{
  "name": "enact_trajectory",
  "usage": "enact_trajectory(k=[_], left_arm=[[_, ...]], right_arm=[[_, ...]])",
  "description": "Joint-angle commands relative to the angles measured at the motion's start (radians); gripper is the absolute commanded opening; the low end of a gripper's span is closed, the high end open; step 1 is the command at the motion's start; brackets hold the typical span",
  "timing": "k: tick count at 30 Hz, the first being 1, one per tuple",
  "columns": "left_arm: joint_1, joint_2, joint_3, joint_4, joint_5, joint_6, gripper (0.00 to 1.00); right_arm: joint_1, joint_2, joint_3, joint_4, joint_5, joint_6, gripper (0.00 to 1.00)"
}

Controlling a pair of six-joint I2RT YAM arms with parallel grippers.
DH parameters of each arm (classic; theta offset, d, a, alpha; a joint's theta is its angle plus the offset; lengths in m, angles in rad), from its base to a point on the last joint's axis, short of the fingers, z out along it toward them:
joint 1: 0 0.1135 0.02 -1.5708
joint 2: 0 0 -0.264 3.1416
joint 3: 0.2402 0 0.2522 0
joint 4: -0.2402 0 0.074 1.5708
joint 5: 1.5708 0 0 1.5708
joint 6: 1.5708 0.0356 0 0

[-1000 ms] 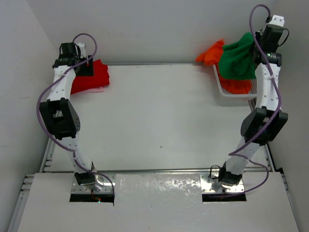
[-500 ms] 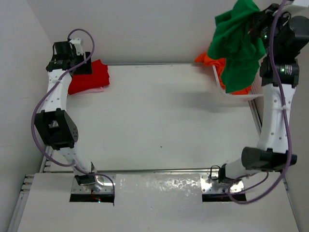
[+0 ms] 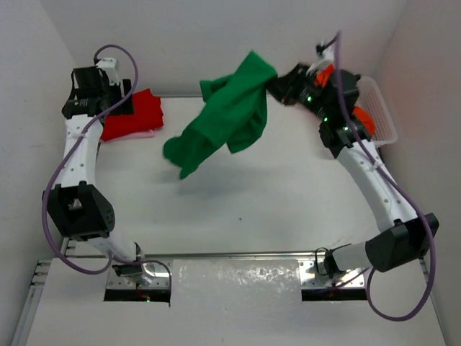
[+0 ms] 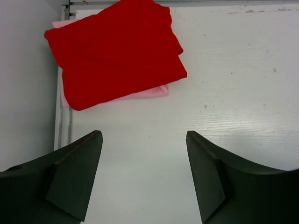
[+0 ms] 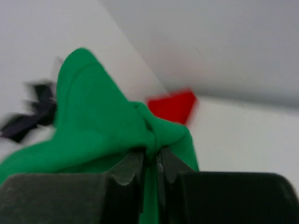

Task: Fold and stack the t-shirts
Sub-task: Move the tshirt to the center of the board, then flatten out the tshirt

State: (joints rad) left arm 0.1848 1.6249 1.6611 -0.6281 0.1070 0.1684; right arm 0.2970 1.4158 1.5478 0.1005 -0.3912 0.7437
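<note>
A green t-shirt (image 3: 223, 121) flies out in the air over the middle back of the table, pinched at one end by my right gripper (image 3: 276, 83). In the right wrist view the fingers (image 5: 128, 168) are shut on a fold of the green t-shirt (image 5: 98, 121). A folded red t-shirt (image 4: 117, 51) lies on a folded pink t-shirt (image 4: 145, 94) at the table's back left corner; the red t-shirt (image 3: 137, 115) also shows from above. My left gripper (image 4: 142, 154) hovers open just in front of that pile, holding nothing. An orange t-shirt (image 3: 362, 120) lies in the basket.
A white mesh basket (image 3: 382, 115) stands at the back right, behind the right arm. Grey walls close in the table at the back and both sides. The left arm (image 3: 75, 151) runs along the left edge.
My right arm has swung from the basket leftward over the table, flinging the green t-shirt out and to the left. The left gripper has barely moved.
</note>
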Motion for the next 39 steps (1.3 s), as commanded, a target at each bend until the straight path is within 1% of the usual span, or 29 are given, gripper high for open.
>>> enact_trajectory(k=[1,2,3,4,5,6,8,9,10,11,13,14,15,16,18,19,20,21,22,23,24,26,28,32,34,35,36,38,39], left_arm=[[0.007,-0.080,-0.023,0.044,-0.030,0.029,0.71],[0.007,-0.091,-0.041,0.044,-0.036,0.052,0.71],[0.007,-0.095,-0.050,0.035,-0.036,0.066,0.71],[0.005,-0.099,-0.067,0.025,-0.023,0.097,0.71],[0.007,-0.097,-0.073,0.016,-0.010,0.111,0.71],[0.002,-0.096,-0.083,-0.001,-0.001,0.129,0.71],[-0.002,-0.088,-0.118,-0.008,-0.009,0.163,0.70],[-0.014,-0.083,-0.148,-0.022,-0.024,0.199,0.70],[-0.022,-0.083,-0.170,-0.031,-0.035,0.223,0.68],[-0.034,-0.083,-0.193,-0.039,-0.055,0.244,0.67],[-0.079,-0.089,-0.283,-0.058,-0.120,0.319,0.66],[-0.093,-0.092,-0.316,-0.067,-0.144,0.341,0.65],[-0.114,-0.095,-0.351,-0.091,-0.148,0.364,0.65],[-0.122,-0.105,-0.422,-0.102,-0.141,0.402,0.64],[-0.152,-0.128,-0.503,-0.076,-0.133,0.419,0.64],[-0.165,-0.155,-0.587,-0.049,-0.136,0.411,0.65],[-0.174,-0.166,-0.622,-0.018,-0.135,0.410,0.65],[-0.245,-0.184,-0.680,-0.013,-0.133,0.417,0.66],[-0.274,-0.194,-0.713,-0.004,-0.138,0.421,0.71],[-0.330,-0.207,-0.744,0.036,-0.145,0.424,0.72],[-0.352,-0.230,-0.809,0.059,-0.165,0.430,0.73],[-0.393,-0.235,-0.865,0.137,-0.194,0.434,0.74],[-0.403,-0.214,-0.920,0.185,-0.260,0.436,0.75],[-0.404,-0.160,-0.940,0.252,-0.314,0.415,0.74],[-0.404,-0.134,-0.952,0.278,-0.329,0.399,0.70],[-0.406,-0.125,-0.954,0.283,-0.332,0.395,0.66],[-0.407,-0.109,-0.954,0.281,-0.331,0.390,0.52],[-0.407,-0.099,-0.948,0.277,-0.328,0.384,0.35],[-0.407,-0.097,-0.936,0.272,-0.322,0.379,0.12]], right_arm=[[-0.004,-0.064,-0.253,-0.136,0.150,-0.063,0.12],[-0.007,-0.074,-0.305,-0.175,0.196,-0.105,0.27],[-0.010,-0.074,-0.383,-0.215,0.289,-0.160,0.36],[-0.016,-0.058,-0.405,-0.291,0.334,-0.244,0.53],[-0.033,-0.037,-0.420,-0.327,0.368,-0.277,0.58],[-0.044,-0.013,-0.416,-0.402,0.400,-0.327,0.61],[-0.053,0.069,-0.379,-0.474,0.423,-0.369,0.63],[-0.050,0.098,-0.344,-0.514,0.408,-0.397,0.55],[-0.048,0.103,-0.338,-0.510,0.393,-0.400,0.44],[-0.039,0.104,-0.339,-0.495,0.353,-0.400,0.28],[0.000,0.097,-0.356,-0.424,0.293,-0.405,0.03],[0.022,0.098,-0.360,-0.409,0.292,-0.411,0.03],[0.043,0.104,-0.361,-0.385,0.291,-0.426,0.07],[0.066,0.113,-0.357,-0.378,0.301,-0.431,0.26],[0.125,0.173,-0.333,-0.381,0.302,-0.435,0.40],[0.140,0.202,-0.321,-0.390,0.301,-0.429,0.53],[0.160,0.260,-0.295,-0.400,0.302,-0.403,0.57],[0.166,0.290,-0.284,-0.410,0.304,-0.389,0.64],[0.181,0.316,-0.278,-0.412,0.308,-0.376,0.69],[0.192,0.365,-0.264,-0.412,0.324,-0.357,0.73],[0.203,0.389,-0.255,-0.413,0.336,-0.354,0.79],[0.238,0.445,-0.217,-0.436,0.362,-0.353,0.82],[0.258,0.521,-0.189,-0.452,0.361,-0.348,0.83],[0.263,0.603,-0.181,-0.429,0.354,-0.281,0.81],[0.263,0.638,-0.173,-0.420,0.359,-0.267,0.73],[0.263,0.647,-0.170,-0.412,0.354,-0.264,0.67],[0.263,0.655,-0.167,-0.407,0.342,-0.264,0.50],[0.263,0.669,-0.164,-0.412,0.338,-0.262,0.30],[0.261,0.666,-0.166,-0.416,0.354,-0.265,0.13]])
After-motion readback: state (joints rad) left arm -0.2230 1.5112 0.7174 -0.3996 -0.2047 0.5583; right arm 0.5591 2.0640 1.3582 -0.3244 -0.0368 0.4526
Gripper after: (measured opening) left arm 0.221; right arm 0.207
